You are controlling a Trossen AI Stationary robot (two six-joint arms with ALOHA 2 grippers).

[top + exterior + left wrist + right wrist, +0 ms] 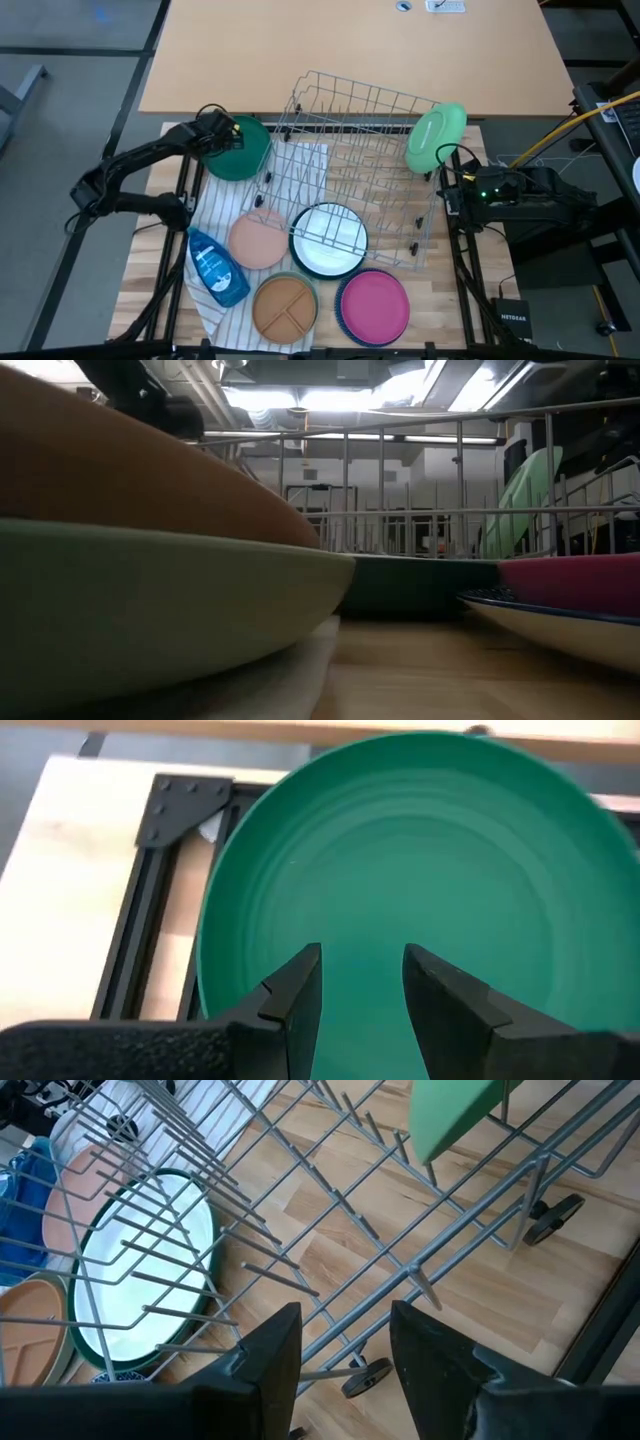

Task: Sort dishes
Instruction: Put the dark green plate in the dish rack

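Observation:
A dark green plate (243,152) lies at the table's far left on the black frame; it fills the left wrist view (420,870). My left gripper (225,130) (360,985) is open, its fingers over the plate's inside near its rim. A light green plate (436,135) (450,1115) stands on edge in the far right corner of the grey wire rack (360,170). My right gripper (447,185) (345,1345) is open and empty over the rack's right side. A peach plate (257,240), a white plate with a dark rim (328,240), a tan divided plate (285,305) and a magenta plate (373,305) lie near the front.
A blue soap bottle (215,265) lies on a striped towel (305,170) at the front left. The rack's near wires reach over the white plate. The tan plate sits on a sage one (150,600), and the magenta plate on a dark-rimmed one (560,615). Black frame rails run along both sides.

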